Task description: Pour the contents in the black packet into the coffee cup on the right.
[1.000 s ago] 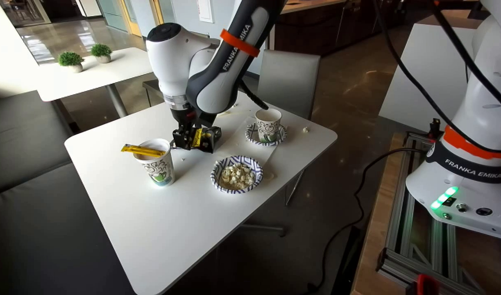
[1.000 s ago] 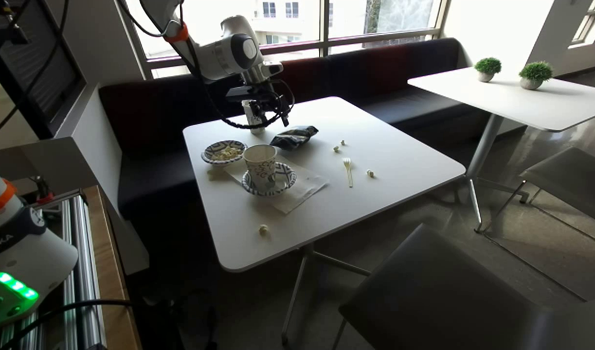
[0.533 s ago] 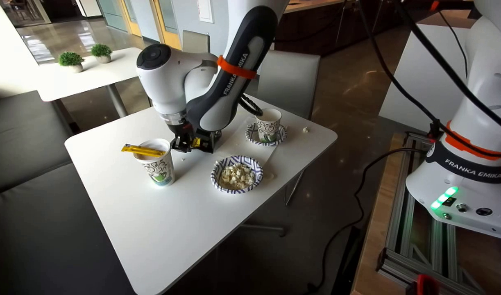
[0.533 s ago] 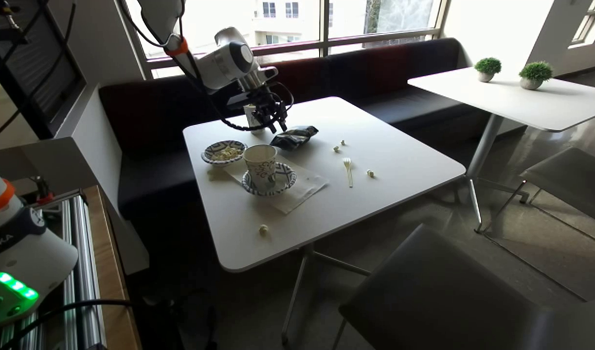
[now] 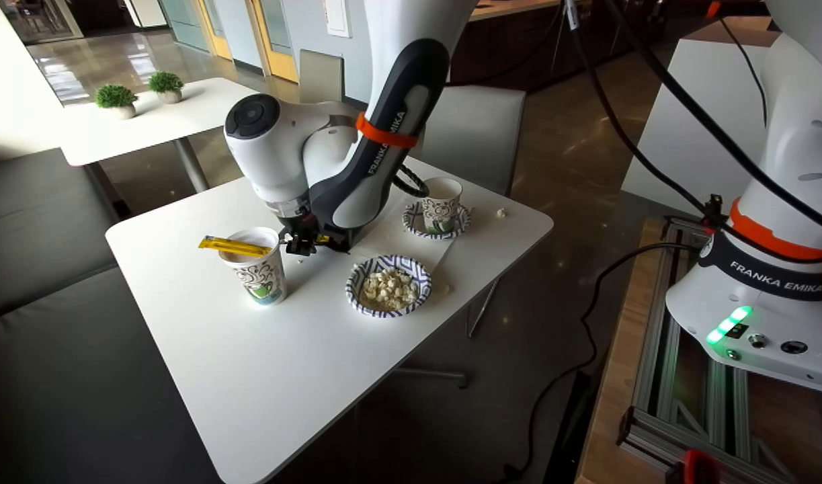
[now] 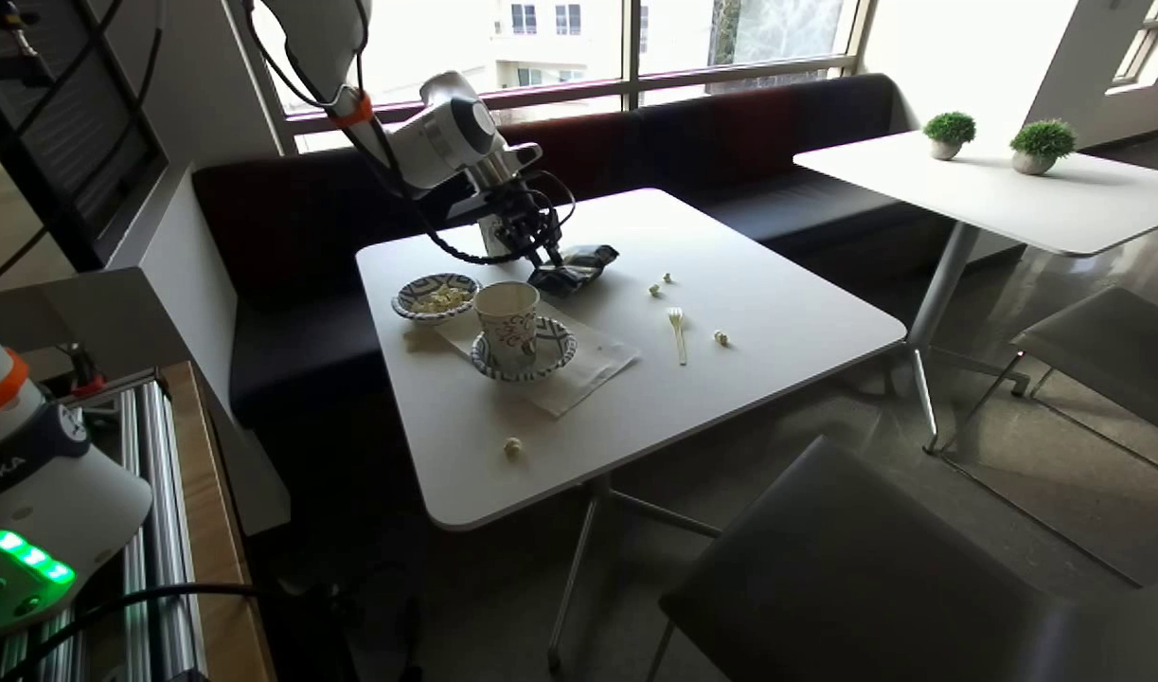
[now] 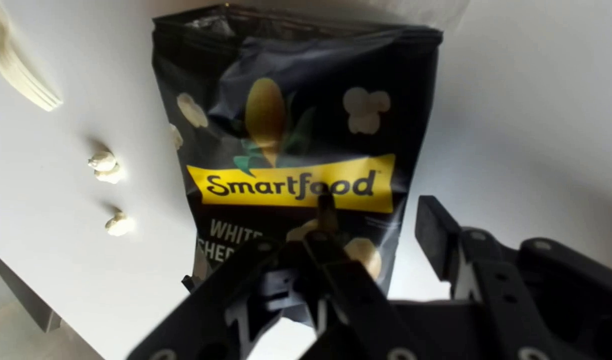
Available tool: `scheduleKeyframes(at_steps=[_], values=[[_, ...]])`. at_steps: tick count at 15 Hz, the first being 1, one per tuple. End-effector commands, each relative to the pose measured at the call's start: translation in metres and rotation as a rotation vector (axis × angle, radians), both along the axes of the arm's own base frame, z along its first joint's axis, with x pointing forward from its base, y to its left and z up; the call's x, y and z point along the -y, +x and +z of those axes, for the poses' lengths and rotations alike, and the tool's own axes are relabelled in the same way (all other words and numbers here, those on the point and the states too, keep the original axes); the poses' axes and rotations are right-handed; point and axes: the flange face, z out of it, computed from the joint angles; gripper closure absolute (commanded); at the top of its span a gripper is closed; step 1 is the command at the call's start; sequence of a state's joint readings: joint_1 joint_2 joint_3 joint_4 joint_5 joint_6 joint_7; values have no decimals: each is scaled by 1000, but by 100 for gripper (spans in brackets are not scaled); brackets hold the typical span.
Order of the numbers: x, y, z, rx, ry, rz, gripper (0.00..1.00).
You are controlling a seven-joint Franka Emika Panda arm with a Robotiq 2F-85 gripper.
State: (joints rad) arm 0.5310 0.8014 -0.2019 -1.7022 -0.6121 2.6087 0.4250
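On the black bag (image 7: pixel 285 115), the brand name "Smartfood" is printed in dark letters on a yellow band, beneath a picture of an ear of corn. Lower down, the word "WHITE" can be read; the word under it is partly covered by the gripper (image 7: pixel 376 215). In an exterior view, "FRANKA EMIKA" is lettered in white on the robot base (image 5: pixel 763 289), and the same name is borne by the arm (image 5: pixel 417 74), where part of it is crossed by an orange strap (image 5: pixel 384 134).

The bag is laid on the white table (image 5: pixel 263 376), just below the gripper. The fingers (image 7: pixel 438 237) are spread apart: in the wrist view one is seen over the printed front, the other beyond the side edge, and that edge is framed in the gap. Whether the bag is touched cannot be told.

In both exterior views, the paper cup (image 6: pixel 507 322) is seen upright in a patterned bowl (image 6: pixel 558 349), near the bag. A yellow packet (image 5: pixel 236 247) is rested across the rim of a second cup (image 5: pixel 259 282).
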Motion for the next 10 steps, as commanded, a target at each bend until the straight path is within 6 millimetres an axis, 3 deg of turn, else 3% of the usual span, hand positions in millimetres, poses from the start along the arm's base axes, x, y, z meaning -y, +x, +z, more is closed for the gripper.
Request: scheduleKeyframes(at_steps=[1,3,8,10], values=[[-1,2,-8,11,-31,2,82],[0,2,-6,8,-31,1,99],[3,2,15,4,-16,2,100],[10,-5,45,-29,5,3,100]])
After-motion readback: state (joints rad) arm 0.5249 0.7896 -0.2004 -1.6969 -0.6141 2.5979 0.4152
